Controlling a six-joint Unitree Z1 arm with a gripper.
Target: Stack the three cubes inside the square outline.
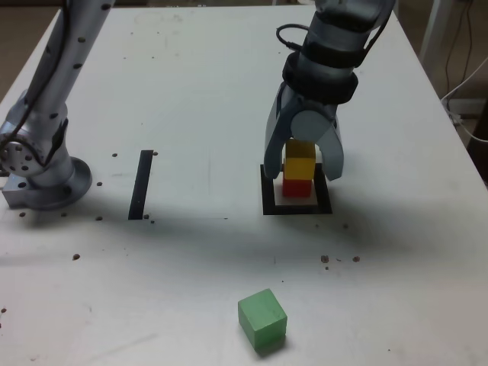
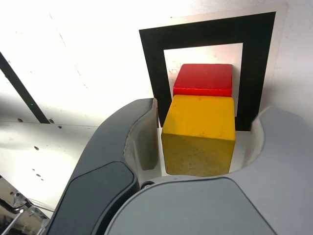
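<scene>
From here the top cube (image 1: 300, 159) is yellow, a warm amber on its upper face and a duller mustard on the side, and the one under it (image 1: 296, 187) is plain bright red, while the third cube (image 1: 262, 318) is a soft mint green, darker on one side. The square (image 1: 270, 200) is a flat black border round a white middle, and the strip (image 1: 141, 185) is solid black too, both against a whitish surface (image 1: 183, 305) speckled with brown spots. The pincer (image 1: 306, 151) is grey, with darker grey in places.
</scene>
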